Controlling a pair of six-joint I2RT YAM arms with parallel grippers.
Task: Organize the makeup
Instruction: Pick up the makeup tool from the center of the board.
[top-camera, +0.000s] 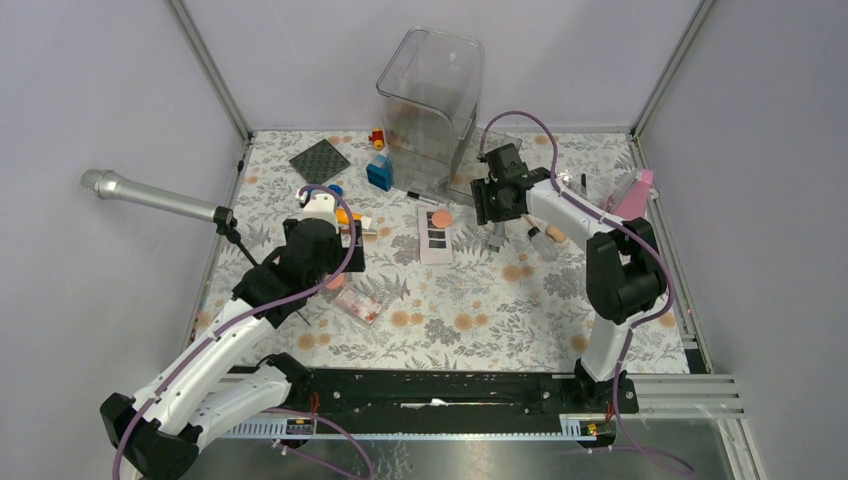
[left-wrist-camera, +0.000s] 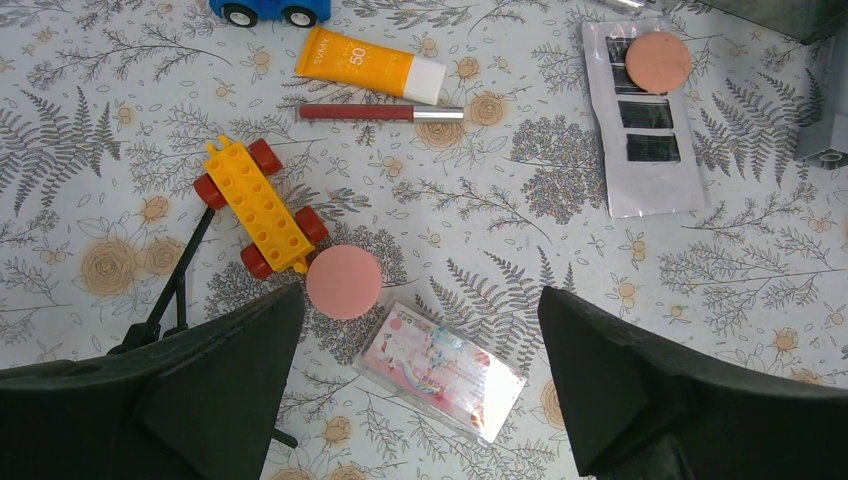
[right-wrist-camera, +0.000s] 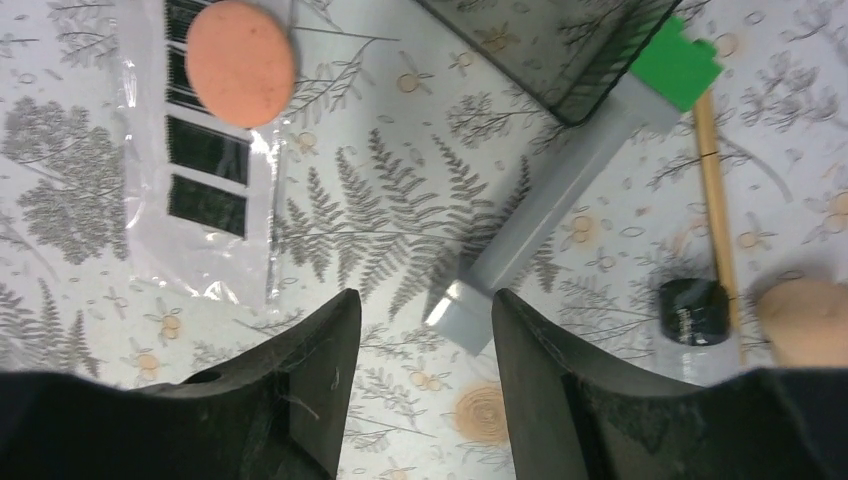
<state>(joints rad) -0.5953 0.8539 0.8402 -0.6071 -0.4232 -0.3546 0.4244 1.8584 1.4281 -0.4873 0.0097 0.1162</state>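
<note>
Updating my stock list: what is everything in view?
coral discs: 2, coral-pink, one on white palette, one beside yellow car
white palette: 1, dark squares, centre
pink palette: 1, clear, near left tool
grey tube: 1, green cap, near right tool
brush: 1, tan handle, beside grey tube
orange tube: 1, white cap, near blue car
red stick: 1, silver end, beside orange tube
blue block: 1, by bin
clear bin: 1, back centre
microphone: 1, silver, left
left tool: 1, black, open
right tool: 1, black, open
</note>
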